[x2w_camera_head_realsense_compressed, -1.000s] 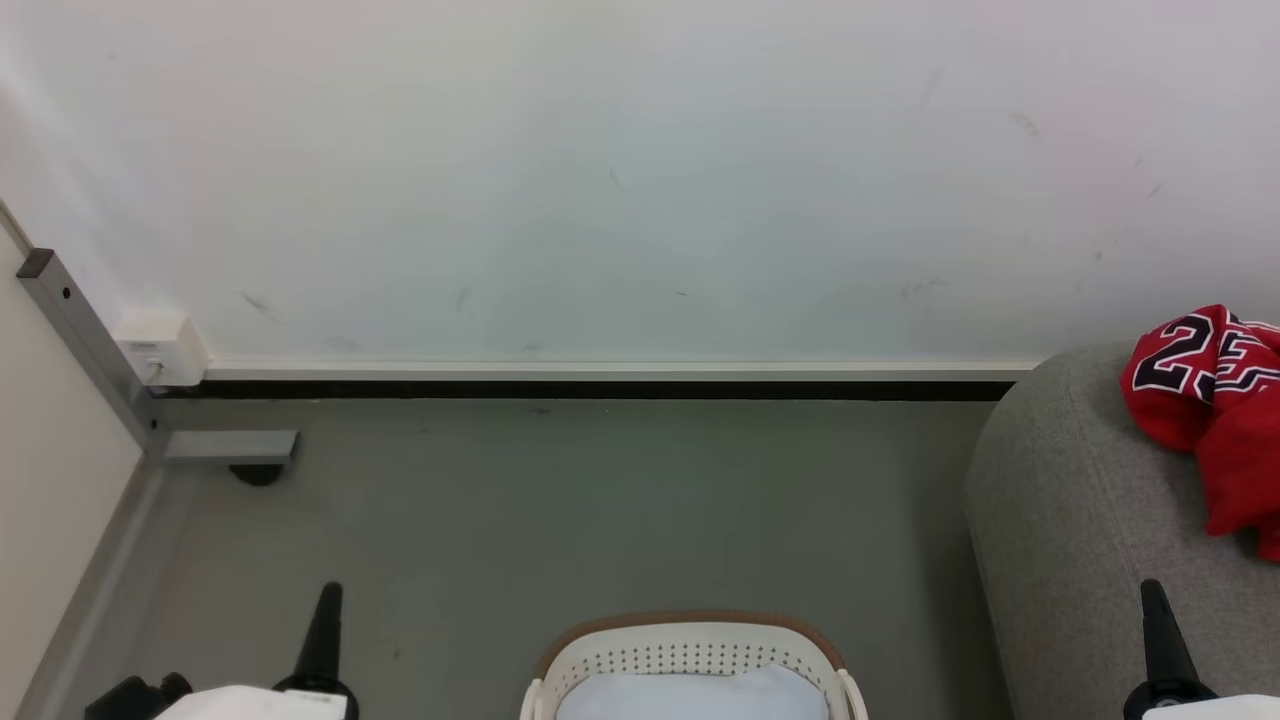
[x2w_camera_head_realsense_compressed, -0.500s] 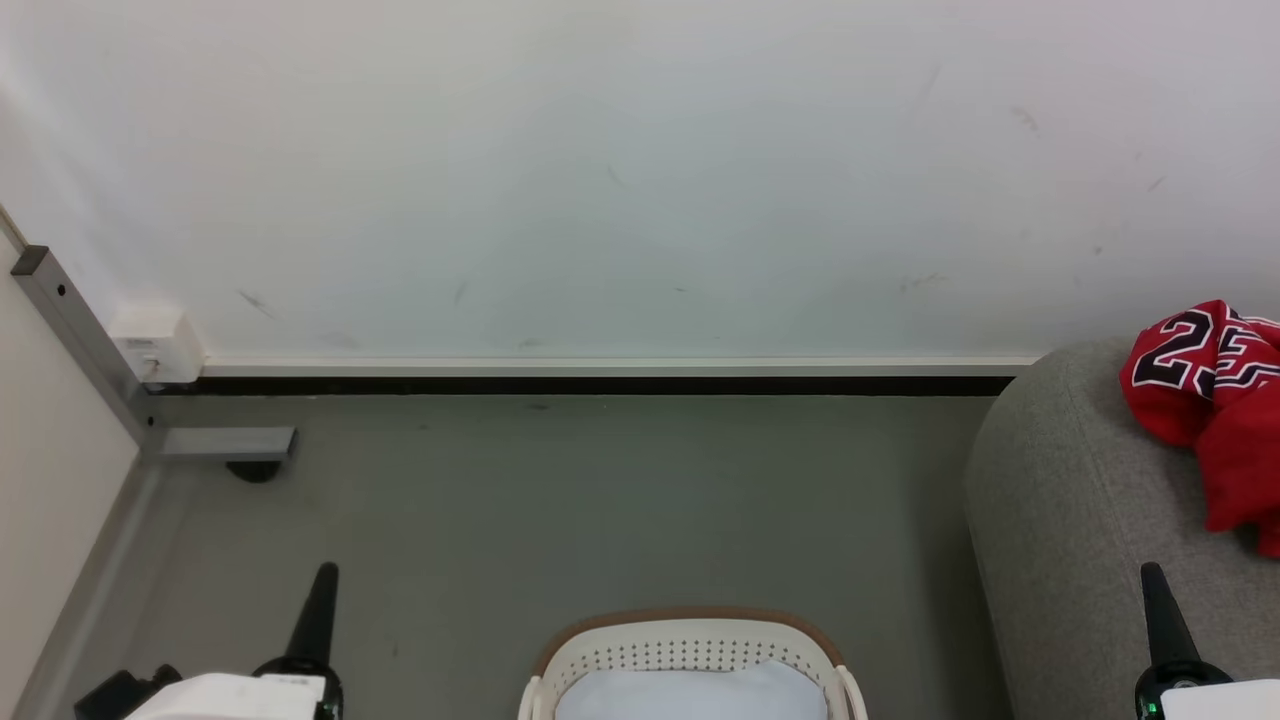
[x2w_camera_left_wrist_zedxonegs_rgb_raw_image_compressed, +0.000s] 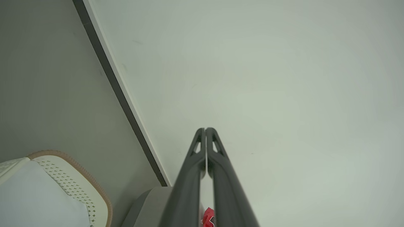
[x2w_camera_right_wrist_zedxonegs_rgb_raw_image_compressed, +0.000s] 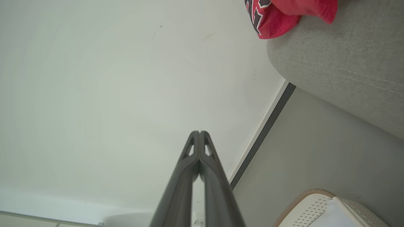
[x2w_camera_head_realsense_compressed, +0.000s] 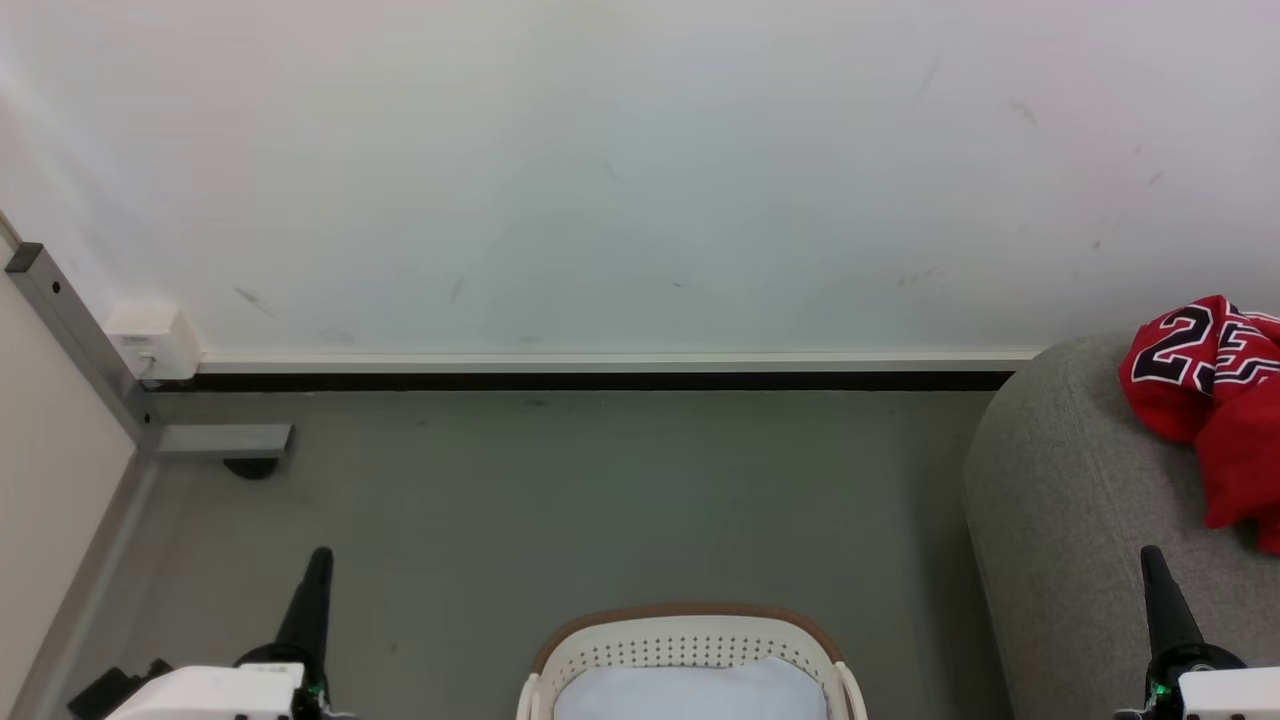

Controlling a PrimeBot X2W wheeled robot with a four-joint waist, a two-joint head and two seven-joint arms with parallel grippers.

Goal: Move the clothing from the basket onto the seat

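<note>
wall [x2w_camera_head_realsense_compressed: 640, 180]: a pale, lightly scuffed surface is seen across the upper part of the head view, closed off below by a white skirting [x2w_camera_head_realsense_compressed: 600, 365]
floor [x2w_camera_head_realsense_compressed: 560, 500]: grey and flat; the basket [x2w_camera_head_realsense_compressed: 690, 612] is stood on it in front of the robot, with the seat [x2w_camera_head_realsense_compressed: 1070, 500] to the right
seat: grey woven upholstery with a rounded edge; the clothing [x2w_camera_head_realsense_compressed: 1215, 400] is carried on its top, so the delivery side of the task is judged largely done
basket: a cream perforated wall and a tan rim are seen at the bottom middle, apart from the seat; its near part is cut off by the frame and its far part is taken up by the lining cloth [x2w_camera_head_realsense_compressed: 690, 695]; whether a red garment is left in the cut-off part cannot be told
lining cloth: pale and smooth, laid inside the basket against its far wall; it is not counted as clothing to be moved
clothing: a crumpled red heap with a black, white-edged number is laid on the seat, well apart from the basket; a plainer red fold is draped just below the numbered part; the task is judged to be at or near its end
left gripper [x2w_camera_left_wrist_zedxonegs_rgb_raw_image_compressed: 205, 130]: held low at the left above the floor, apart from the basket; its two dark fingers are pressed together with nothing between them
right gripper [x2w_camera_right_wrist_zedxonegs_rgb_raw_image_compressed: 199, 132]: held low at the right, seen against the seat and short of the clothing; its fingers are likewise pressed together and nothing is pinched
</note>
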